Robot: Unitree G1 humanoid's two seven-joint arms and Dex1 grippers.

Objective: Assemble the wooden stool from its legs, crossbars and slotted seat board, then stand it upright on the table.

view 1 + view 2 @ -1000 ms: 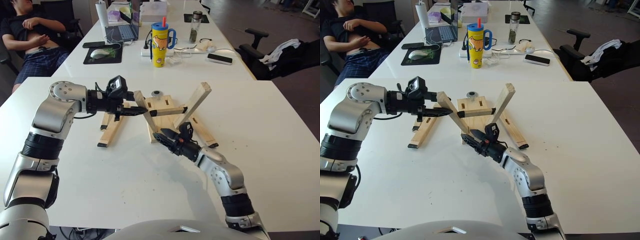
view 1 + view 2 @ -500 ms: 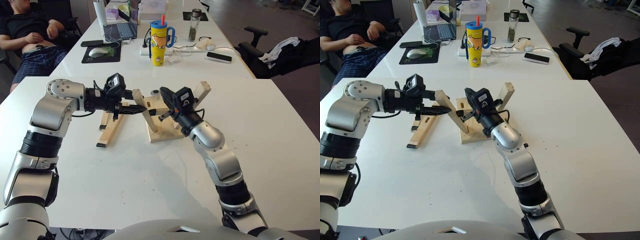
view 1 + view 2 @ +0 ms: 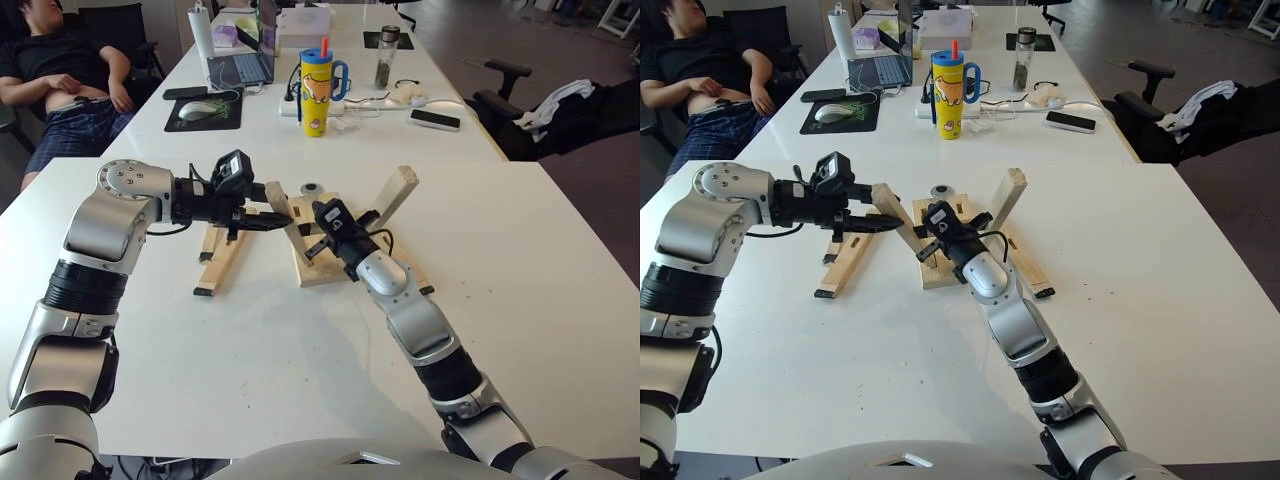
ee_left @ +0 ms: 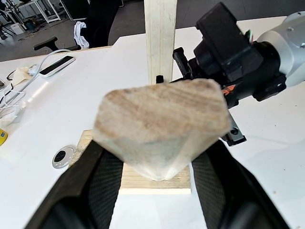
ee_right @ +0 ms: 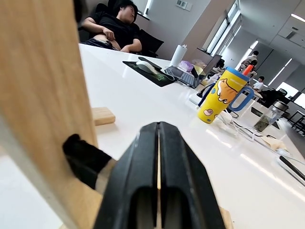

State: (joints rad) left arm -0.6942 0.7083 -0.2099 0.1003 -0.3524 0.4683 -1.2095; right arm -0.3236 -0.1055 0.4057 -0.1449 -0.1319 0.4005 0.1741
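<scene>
Entry: wooden stool, unfinished, on a smooth white table.

- Seat board: we noted a flat, pale rectangular slab lying flat near the middle of the table.
- Held leg: a square-section bar of light raw timber, slanted over the board. Its sawn end showed rough grain.
- Left claw: its black fingers were clamped on the held leg's upper end.
- Second leg: the same plain timber, tilted the opposite way, so the pair formed a V.
- Right claw: its matte black fingers were pressed together with nothing between them. It sat just beside the held leg, over the board.
- Leg frame: we listed further pale bars lying flat on the table, to the left of the board.
- Mug: a yellow cylinder with a blue handle, well apart on the far table.
</scene>
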